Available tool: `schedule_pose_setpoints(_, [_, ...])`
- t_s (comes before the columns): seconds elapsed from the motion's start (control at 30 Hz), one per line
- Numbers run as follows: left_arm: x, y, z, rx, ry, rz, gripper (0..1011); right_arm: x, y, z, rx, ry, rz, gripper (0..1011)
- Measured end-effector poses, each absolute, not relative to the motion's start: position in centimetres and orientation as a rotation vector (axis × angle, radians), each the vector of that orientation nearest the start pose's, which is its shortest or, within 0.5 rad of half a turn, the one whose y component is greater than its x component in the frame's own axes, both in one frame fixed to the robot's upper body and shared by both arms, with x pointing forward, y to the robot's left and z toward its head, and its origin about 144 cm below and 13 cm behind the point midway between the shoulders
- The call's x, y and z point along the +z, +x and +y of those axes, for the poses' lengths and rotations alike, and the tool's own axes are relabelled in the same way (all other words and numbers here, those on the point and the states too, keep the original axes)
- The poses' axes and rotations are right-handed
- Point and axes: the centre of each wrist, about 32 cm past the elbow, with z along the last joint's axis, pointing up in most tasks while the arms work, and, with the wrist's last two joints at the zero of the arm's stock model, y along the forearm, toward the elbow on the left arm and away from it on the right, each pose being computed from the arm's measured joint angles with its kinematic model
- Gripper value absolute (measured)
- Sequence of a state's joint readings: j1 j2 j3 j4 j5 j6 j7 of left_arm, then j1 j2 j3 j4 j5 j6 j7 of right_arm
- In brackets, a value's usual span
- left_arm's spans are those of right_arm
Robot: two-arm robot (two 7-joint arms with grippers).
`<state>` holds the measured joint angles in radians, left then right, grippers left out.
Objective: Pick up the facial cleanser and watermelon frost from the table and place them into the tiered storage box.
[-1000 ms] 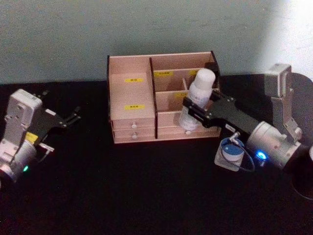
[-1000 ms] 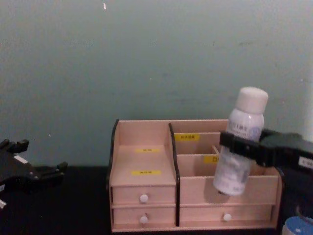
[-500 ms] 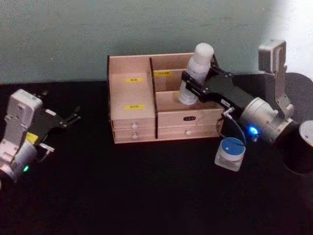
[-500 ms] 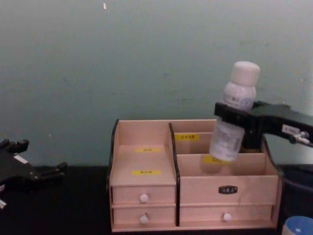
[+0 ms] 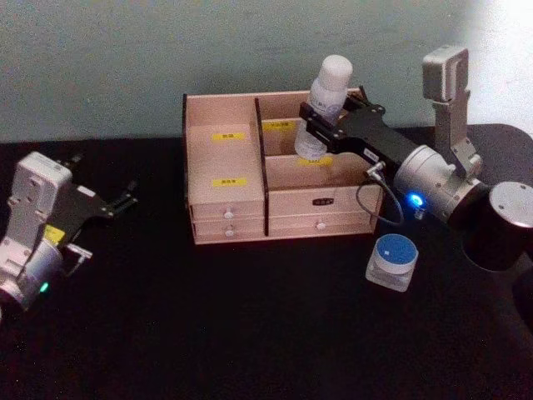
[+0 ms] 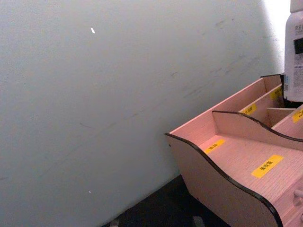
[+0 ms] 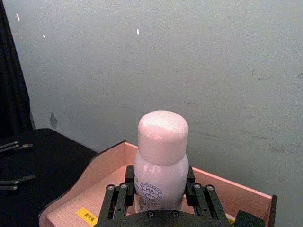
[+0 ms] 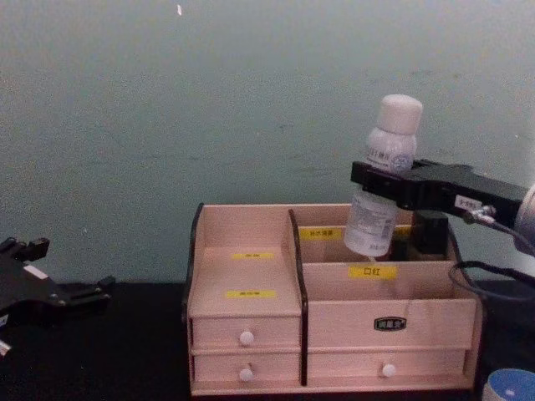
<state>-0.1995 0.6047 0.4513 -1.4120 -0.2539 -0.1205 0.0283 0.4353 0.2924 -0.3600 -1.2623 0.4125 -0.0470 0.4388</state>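
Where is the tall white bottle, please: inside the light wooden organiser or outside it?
Outside: the right gripper holds the tall white bottle slightly tilted, its base above the light wooden organiser's compartments.

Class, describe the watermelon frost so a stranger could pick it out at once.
Start at the wooden tiered storage box at the back of the black table. The watermelon frost stands alone off its front right corner, not touching it. It is squat, clear and blue-lidded, unlike the tall white facial cleanser held above the box.
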Motion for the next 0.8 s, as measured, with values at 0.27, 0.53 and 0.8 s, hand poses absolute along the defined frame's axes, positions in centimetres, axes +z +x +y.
schedule_pose_setpoints(0.27, [114.0,48.9,31.0,1.248,0.304,-0.285,1001,119.0,57.9,-23.1,-0.896,0.040,-0.048,590])
schedule_pose_setpoints(0.53, [114.0,48.9,31.0,1.248,0.304,-0.285,1001,118.9,58.8,-22.5,-0.896,0.028,-0.054,590])
schedule_pose_setpoints(0.8, [114.0,48.9,31.0,1.248,0.304,-0.285,1001,119.0,59.7,-22.1,-0.895,0.020,-0.063,590])
